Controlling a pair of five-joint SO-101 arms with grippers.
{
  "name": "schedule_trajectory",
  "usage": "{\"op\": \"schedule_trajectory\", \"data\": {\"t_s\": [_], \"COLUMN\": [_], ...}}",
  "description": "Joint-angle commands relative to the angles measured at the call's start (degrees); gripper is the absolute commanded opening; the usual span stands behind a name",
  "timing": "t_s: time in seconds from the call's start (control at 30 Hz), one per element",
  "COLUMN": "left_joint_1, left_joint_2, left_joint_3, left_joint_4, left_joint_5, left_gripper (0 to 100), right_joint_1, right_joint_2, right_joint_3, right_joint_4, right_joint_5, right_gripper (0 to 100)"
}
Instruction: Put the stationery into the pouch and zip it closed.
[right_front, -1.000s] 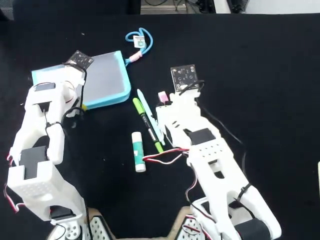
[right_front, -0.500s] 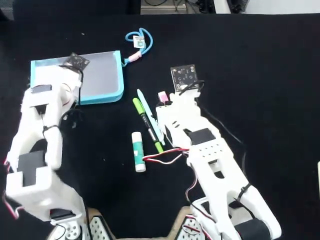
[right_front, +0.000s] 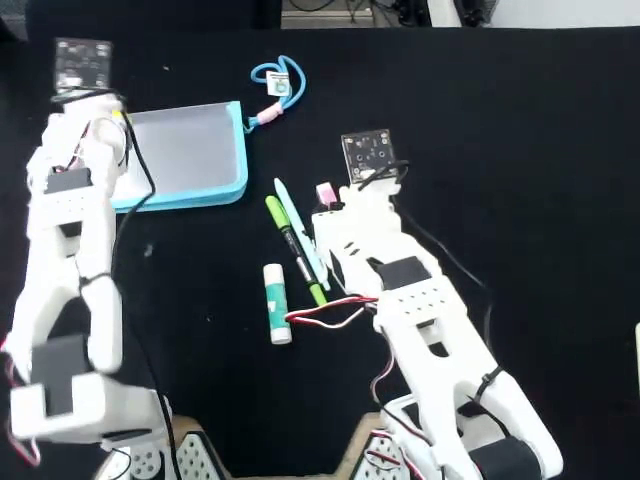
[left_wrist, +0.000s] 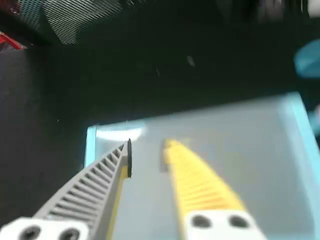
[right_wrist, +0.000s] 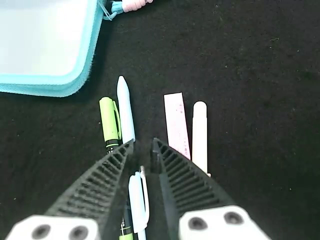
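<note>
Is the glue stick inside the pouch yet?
No, out: the glue stick lies on the table, apart from the pouch.

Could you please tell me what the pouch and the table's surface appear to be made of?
The pouch looks like frosted, semi-clear plastic with a dull sheen, edged in turquoise binding that seems woven fabric, its fuzzy texture showing in the right wrist view. The table surface seems black matte cloth or felt: no glare, small lint specks.

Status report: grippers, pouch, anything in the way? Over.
Left gripper above pouch, jaws open. Right gripper over pale blue pen, jaws open, nothing held. Green pen, glue stick on table beside pouch. Nothing blocking.
</note>
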Motion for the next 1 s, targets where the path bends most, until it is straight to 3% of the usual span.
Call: {"op": "schedule_trajectory", "data": {"t_s": [0.0, 0.23, 0.37, 0.43, 0.6, 0.8, 0.87, 0.97], "left_joint_1": [-1.4, -3.8, -4.4, -4.4, -2.2, -0.4, 0.0, 0.0], "left_joint_2": [12.0, 39.6, 54.5, 60.0, 68.9, 77.5, 79.1, 80.9], "left_joint_3": [-5.6, -34.1, -52.7, -61.1, -84.4, -106.2, -110.6, -114.9], "left_joint_4": [-18.6, -20.5, -19.7, -13.0, 13.3, 33.7, 38.2, 37.5], "left_joint_5": [13.5, 21.7, 22.6, 20.4, 15.5, 13.1, 13.4, 13.5], "left_gripper": [21, 18, 12, 13, 19, 22, 22, 22], "right_joint_1": [0.6, 0.6, 0.6, 0.6, 0.6, 0.6, 0.6, 0.6], "right_joint_2": [0.0, 0.0, 0.0, 0.0, 0.0, 0.0, 0.0, 0.0], "right_joint_3": [-0.5, -0.5, -0.5, -0.5, -0.5, -0.4, -0.4, -0.4], "right_joint_4": [-1.2, -1.2, -1.2, -1.2, -1.2, -1.2, -1.2, -1.2], "right_joint_5": [-0.2, -0.2, -0.2, -0.2, -0.2, -0.2, -0.2, -0.2], "right_gripper": [5.7, 5.7, 5.7, 5.7, 5.7, 5.7, 5.7, 5.7]}}
